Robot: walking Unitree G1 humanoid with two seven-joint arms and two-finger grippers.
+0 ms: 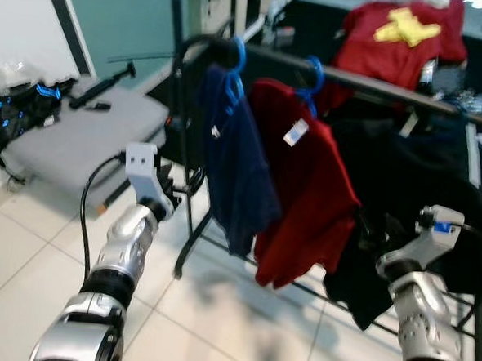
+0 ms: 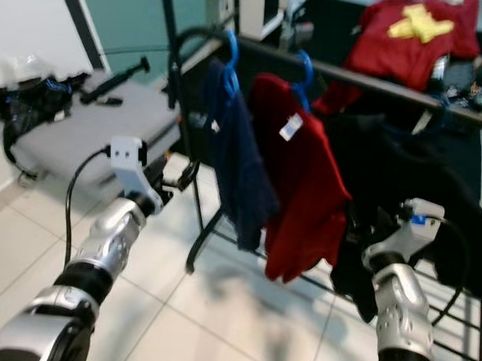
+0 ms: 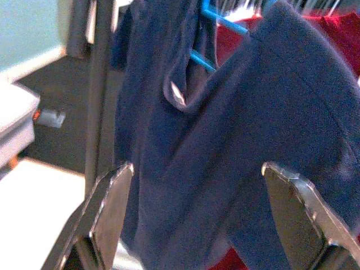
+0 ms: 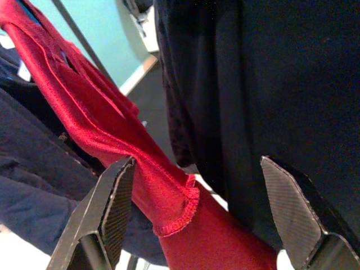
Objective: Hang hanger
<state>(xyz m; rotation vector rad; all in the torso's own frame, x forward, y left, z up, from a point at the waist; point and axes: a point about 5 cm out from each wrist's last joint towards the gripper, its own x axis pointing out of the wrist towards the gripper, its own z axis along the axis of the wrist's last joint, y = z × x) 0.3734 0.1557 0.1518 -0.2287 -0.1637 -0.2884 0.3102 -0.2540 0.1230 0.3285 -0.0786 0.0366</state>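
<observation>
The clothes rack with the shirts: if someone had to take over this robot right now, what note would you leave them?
Left gripper: open, empty, pointed at the navy blue shirt.
Right gripper: open, empty, facing the hem of the red shirt and the black garment beside it.
Things: navy and red shirts each hang on a blue plastic hanger hooked over the black metal rack rail; the black garment hangs further to the robot's right.
Done: both blue hangers are on the rail.
Left: neither gripper holds a hanger; check whether another garment needs hanging. A red shirt with a yellow cloth on it lies behind the rack.
</observation>
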